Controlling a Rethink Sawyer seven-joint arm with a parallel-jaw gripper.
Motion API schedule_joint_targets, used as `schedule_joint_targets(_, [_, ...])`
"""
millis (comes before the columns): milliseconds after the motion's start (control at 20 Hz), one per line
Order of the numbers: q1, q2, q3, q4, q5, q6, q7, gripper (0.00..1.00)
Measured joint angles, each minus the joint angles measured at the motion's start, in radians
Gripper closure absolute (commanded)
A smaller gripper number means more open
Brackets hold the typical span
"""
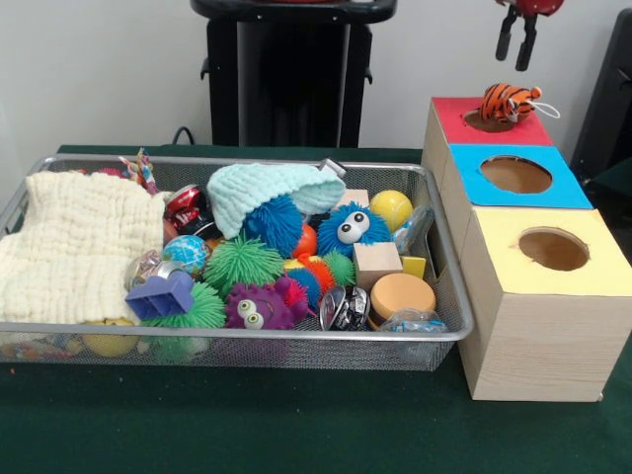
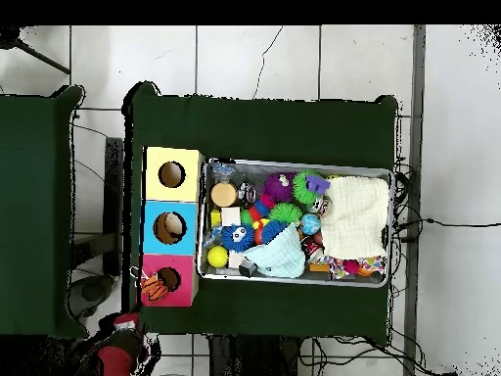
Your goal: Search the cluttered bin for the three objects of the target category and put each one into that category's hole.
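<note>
A striped orange tiger plush (image 1: 509,101) lies on the red-topped box (image 1: 449,111), at the edge of its round hole and partly over it. My gripper (image 1: 516,41) hangs above and slightly right of the plush, open, with nothing between its dark fingers. In the overhead view the tiger plush (image 2: 154,288) sits at the outer side of the red box (image 2: 184,292), and the red arm (image 2: 115,351) shows below it. The wire bin (image 1: 247,337) holds mixed toys: a blue furry ball with eyes (image 1: 351,227), a purple spiky creature (image 1: 255,308) and green spiky balls (image 1: 242,262).
The blue-topped box (image 1: 578,188) and yellow-topped box (image 1: 513,286) stand in a row with the red one, right of the bin. A cream cloth (image 1: 69,247) covers the bin's left part. A mint cloth, yellow ball (image 1: 391,207), wooden cube (image 1: 376,264) and tan disc (image 1: 400,294) lie among the toys.
</note>
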Motion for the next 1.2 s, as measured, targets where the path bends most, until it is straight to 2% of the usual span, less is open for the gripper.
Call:
schedule_joint_targets(650, [0.039, 0.057, -0.008, -0.008, 0.000, 0.000, 0.000, 0.00])
schedule_joint_targets(1200, [0.143, 0.131, -0.066, -0.057, 0.000, 0.024, 0.000, 0.00])
